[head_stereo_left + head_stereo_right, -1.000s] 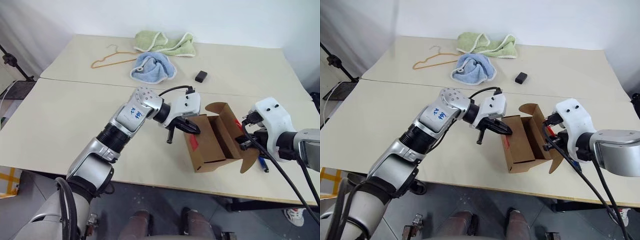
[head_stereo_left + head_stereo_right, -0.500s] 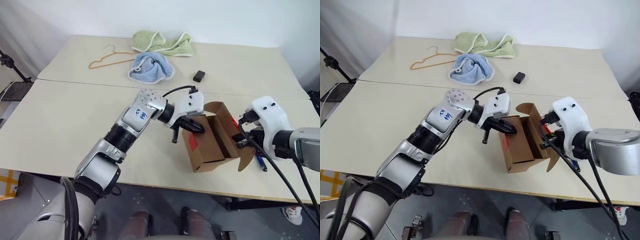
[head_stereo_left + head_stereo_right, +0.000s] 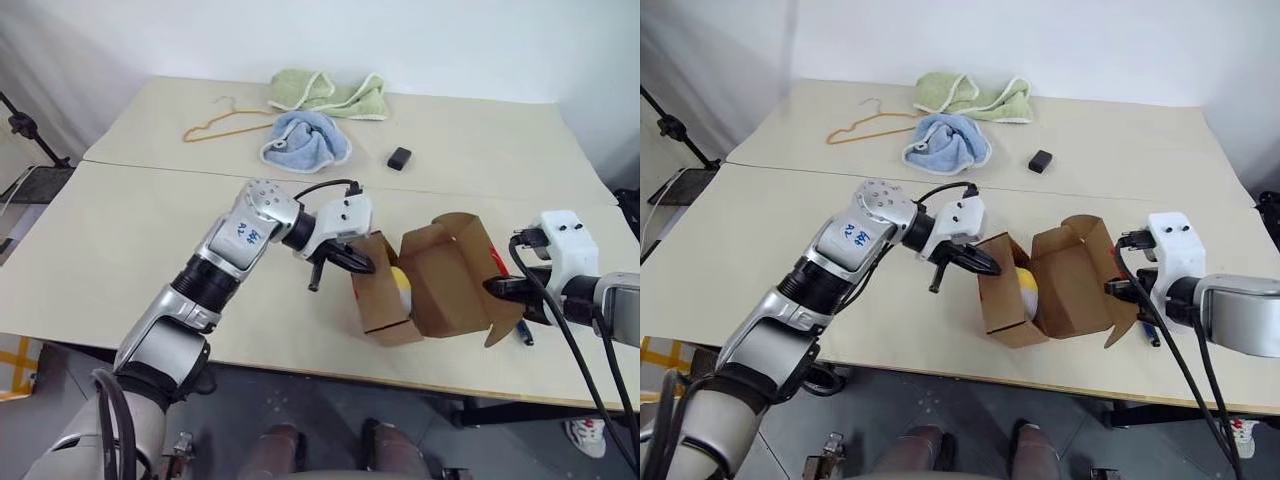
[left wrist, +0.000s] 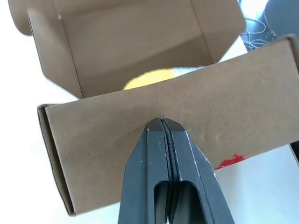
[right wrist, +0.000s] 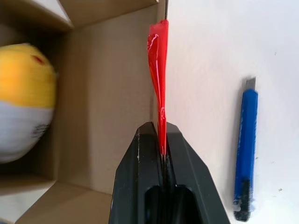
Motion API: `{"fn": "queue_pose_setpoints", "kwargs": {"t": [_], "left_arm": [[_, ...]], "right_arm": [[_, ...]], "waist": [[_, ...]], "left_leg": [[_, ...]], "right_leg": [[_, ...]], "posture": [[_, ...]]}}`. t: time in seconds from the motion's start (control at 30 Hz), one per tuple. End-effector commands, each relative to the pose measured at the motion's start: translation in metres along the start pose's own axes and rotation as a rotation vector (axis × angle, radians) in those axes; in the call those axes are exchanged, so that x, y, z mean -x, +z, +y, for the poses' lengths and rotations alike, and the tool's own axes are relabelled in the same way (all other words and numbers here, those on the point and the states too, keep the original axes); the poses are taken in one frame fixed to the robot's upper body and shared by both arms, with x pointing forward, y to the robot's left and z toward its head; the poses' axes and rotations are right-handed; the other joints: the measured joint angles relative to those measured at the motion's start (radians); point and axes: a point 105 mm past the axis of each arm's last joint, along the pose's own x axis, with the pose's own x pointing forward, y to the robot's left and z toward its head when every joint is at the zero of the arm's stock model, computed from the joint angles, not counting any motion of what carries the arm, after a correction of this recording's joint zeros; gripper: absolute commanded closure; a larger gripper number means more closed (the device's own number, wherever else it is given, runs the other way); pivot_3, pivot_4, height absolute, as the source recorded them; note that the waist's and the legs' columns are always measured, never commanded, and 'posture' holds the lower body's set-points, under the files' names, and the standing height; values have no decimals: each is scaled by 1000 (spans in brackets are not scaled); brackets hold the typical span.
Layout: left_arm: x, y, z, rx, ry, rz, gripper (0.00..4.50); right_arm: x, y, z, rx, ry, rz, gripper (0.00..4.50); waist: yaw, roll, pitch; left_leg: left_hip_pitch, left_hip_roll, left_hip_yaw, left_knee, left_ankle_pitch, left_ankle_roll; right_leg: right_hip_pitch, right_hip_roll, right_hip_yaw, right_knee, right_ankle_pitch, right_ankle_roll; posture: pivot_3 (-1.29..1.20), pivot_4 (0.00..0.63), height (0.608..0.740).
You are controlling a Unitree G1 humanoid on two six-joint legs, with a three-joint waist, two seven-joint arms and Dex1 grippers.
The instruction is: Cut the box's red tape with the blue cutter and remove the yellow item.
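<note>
Pale tabletop (image 3: 120, 230) stretches under us, with the box (image 3: 425, 290) near its front edge and already split wide open. Our left gripper (image 3: 345, 262) is shut on nothing at the box's left part, the fingers over the flat cardboard face in the left wrist view. Our right gripper (image 5: 162, 148) is clamped on the flap carrying the red tape (image 5: 158, 79), holding that flap out to the right.

We judge the cutting done: the flaps stand apart, the tape is on the right flap and also on the box's left side, and the cutter (image 5: 245, 149) lies on the table just beside the box, out of our grip.

Inside, the yellow item (image 3: 1025, 291) sits against the box's left wall, yellow above and white below, plainly uncovered.

What is left, as we see it, is the removal itself. Only the right gripper is busy holding cardboard, and one of the two must reach in for the item. The right one looks closer to the open side; the left could keep the box steady meanwhile.
</note>
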Motion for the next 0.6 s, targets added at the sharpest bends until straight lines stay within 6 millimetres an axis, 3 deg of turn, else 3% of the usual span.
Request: {"fn": "queue_pose_setpoints", "kwargs": {"t": [0.03, 0.3, 0.6], "left_arm": [[-16, -53, -16, 157, -47, 174, 4500], [-22, -62, -16, 186, -30, 186, 4500], [-27, -44, 0, 173, 17, 113, 4500]], "right_arm": [[-3, -3, -8, -55, -21, 9, 4493], [-19, -19, -6, -176, 33, 35, 4493], [-21, -24, 5, -142, 42, 47, 4493]], "waist": [[7, 5, -3], [25, 9, -3], [24, 8, -3]], "left_leg": [[0, 0, 0, 0, 0, 0], [-8, -4, 0, 1, 3, -2], [-8, -7, 2, 1, 2, 3]], "right_leg": [[1, 0, 0, -2, 0, -1], [-6, 2, -1, -2, 5, 2], [-5, 3, -3, -3, 5, 2]], "posture": [[0, 150, 740], [0, 150, 740], [0, 150, 740]]}}
